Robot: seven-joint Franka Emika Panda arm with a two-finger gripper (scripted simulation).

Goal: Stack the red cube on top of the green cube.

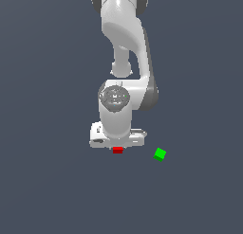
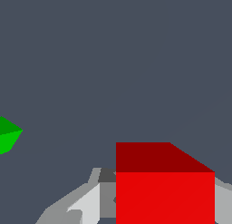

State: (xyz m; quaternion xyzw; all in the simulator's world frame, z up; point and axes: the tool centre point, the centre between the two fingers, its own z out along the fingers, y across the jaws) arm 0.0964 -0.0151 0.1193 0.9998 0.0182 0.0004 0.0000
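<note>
1. Arm (image 1: 124, 62) fills the middle of my exterior view, a white Franka reaching down from the top edge with its wrist bent low over the dark grey bench (image 1: 47, 190).
2. The claw (image 1: 117, 146) sits right at the bottom of the hand, and from out here I see the hand's white body but not the fingertips themselves.
3. The red cube (image 1: 117, 150) shows as a thin red strip directly beneath the hand, touching its underside as far as I can make out.
4. On my wrist view the red cube (image 2: 164, 191) is huge and close: a bright red front face with a darker red face above it, square to the camera.
5. Grey and white finger parts (image 2: 81, 205) flank the cube on one side, and a sliver of grey shows at the opposite edge, so the cube lies between the fingers.
6. I cannot tell from either view whether the fingers are pressed against the cube or merely standing beside it.
7. The green cube (image 1: 160, 154) rests on the bench toward the exterior view's right of the red one, near it but clearly apart, and turned at an angle so that a corner points toward the camera.
8. In the wrist view the green cube (image 2: 8, 136) is only partly in the picture, cut off by the edge.
9. I cannot tell whether the red cube is resting on the bench or lifted just off it.
</note>
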